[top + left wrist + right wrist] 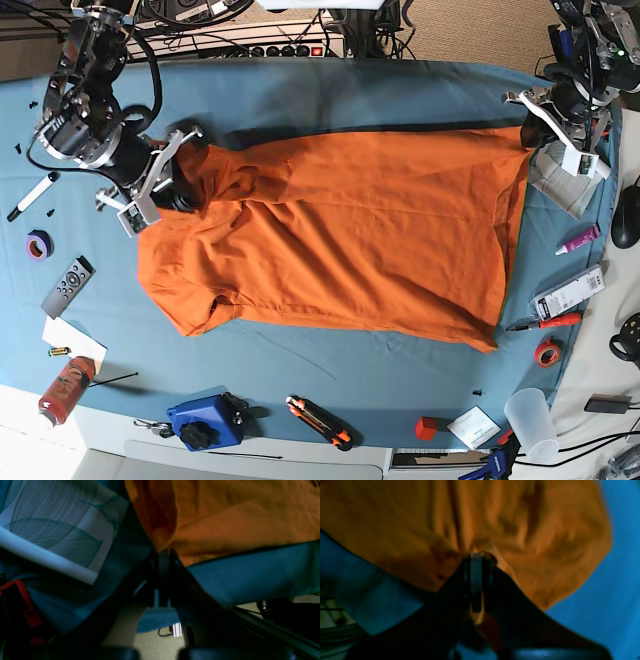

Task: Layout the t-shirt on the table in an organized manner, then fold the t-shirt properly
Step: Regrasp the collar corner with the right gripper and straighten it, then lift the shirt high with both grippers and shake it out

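The orange t-shirt (pixel 350 230) lies spread across the blue-teal table (pixel 350 90), hem toward the right in the base view and sleeves toward the left. My left gripper (pixel 528 135) is at the shirt's far right corner, shut on the cloth. In the left wrist view the closed left gripper (pixel 163 552) pinches a fold of the t-shirt (pixel 237 517) above the table (pixel 262 572). My right gripper (pixel 185 195) is at the shirt's upper left, near the shoulder. The right wrist view shows the right gripper (pixel 477 555) shut on bunched t-shirt (pixel 520 530) cloth.
A leaf-patterned sheet (pixel 62 530) lies by the left arm. Around the table edge are a remote (pixel 68 285), purple tape (pixel 38 244), a red can (pixel 62 388), a blue device (pixel 205 422), a cutter (pixel 320 420), a cup (pixel 530 420), red tape (pixel 546 352) and pens (pixel 545 322).
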### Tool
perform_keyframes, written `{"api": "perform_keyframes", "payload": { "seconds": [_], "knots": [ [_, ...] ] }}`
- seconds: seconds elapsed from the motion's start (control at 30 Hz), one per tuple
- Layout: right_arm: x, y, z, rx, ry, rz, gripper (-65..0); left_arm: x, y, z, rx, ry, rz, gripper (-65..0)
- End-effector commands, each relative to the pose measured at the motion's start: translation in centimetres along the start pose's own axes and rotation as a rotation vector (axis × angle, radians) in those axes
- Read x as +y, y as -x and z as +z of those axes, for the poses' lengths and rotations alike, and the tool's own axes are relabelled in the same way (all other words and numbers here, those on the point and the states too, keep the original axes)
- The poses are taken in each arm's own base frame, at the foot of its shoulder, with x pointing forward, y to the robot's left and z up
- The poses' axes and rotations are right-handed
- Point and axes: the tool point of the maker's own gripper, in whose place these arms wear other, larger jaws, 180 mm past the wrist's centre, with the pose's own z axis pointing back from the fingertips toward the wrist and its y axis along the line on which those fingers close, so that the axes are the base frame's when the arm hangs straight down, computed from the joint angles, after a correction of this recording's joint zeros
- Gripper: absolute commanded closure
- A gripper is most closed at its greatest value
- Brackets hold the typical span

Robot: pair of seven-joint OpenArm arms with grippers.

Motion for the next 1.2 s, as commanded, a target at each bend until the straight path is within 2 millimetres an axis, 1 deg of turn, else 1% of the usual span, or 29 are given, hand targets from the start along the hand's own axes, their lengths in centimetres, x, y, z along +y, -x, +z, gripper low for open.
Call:
{"api": "perform_keyframes", "payload": {
  "seconds": [0.0,0.1,0.27,0.3,0.4,0.43,0.47,0.6,0.67,0.73,0.83,0.9,0.97,1.03,1.1,1.17],
  "knots": [
    [0.0,-2.0,0.7,-0.065,0.009,0.041,0.0,-0.1,-1.1,0.4,-0.042,0.002,-0.021,0.0],
    [0.4,-3.1,1.3,-0.09,0.018,0.079,0.0,-0.1,-1.2,0.4,-0.043,0.002,-0.022,0.0],
    [0.1,-2.6,1.3,-0.064,0.038,0.084,0.0,-0.1,-1.2,0.4,-0.043,0.002,-0.022,0.0],
    [-0.3,-2.5,1.5,-0.058,0.056,0.088,0.0,-0.1,-1.1,0.4,-0.042,0.002,-0.021,0.0],
    [-1.6,-2.5,2.4,-0.07,0.095,0.06,0.0,0.0,-0.8,0.4,-0.024,0.001,-0.021,0.0],
    [-1.4,-2.3,2.6,-0.067,0.079,0.041,0.0,0.0,-0.4,0.4,-0.006,0.0,-0.021,0.0],
    [-0.8,-1.8,2.9,-0.058,0.044,0.018,0.0,0.0,0.0,0.4,0.015,0.0,-0.02,0.0],
    [2.7,1.0,4.5,0.014,-0.103,-0.071,0.0,0.2,1.3,0.6,0.057,-0.012,0.006,0.0],
    [3.9,1.7,5.8,0.017,-0.129,-0.097,0.0,0.4,1.9,0.8,0.075,-0.026,0.008,0.0],
    [4.7,1.9,7.1,0.013,-0.141,-0.109,0.0,0.8,2.4,0.9,0.09,-0.047,0.004,0.0],
    [5.9,1.5,9.0,-0.015,-0.162,-0.122,0.0,1.7,2.3,1.4,0.084,-0.076,0.015,0.0],
    [5.8,2.2,9.7,0.001,-0.153,-0.147,0.0,2.7,2.1,1.9,0.069,-0.105,0.026,0.0],
    [5.1,3.4,10.2,0.052,-0.105,-0.151,0.0,3.6,1.7,2.4,0.047,-0.134,0.035,0.0],
    [4.5,4.2,10.6,0.081,-0.069,-0.153,0.0,4.3,1.5,2.9,0.032,-0.157,0.04,0.0],
    [4.0,4.2,10.9,0.078,-0.044,-0.16,0.0,4.8,1.4,3.2,0.027,-0.173,0.044,0.0],
    [3.4,4.1,11.2,0.07,-0.014,-0.163,0.0,4.7,1.1,3.3,0.009,-0.159,0.051,0.0]
  ]
}}
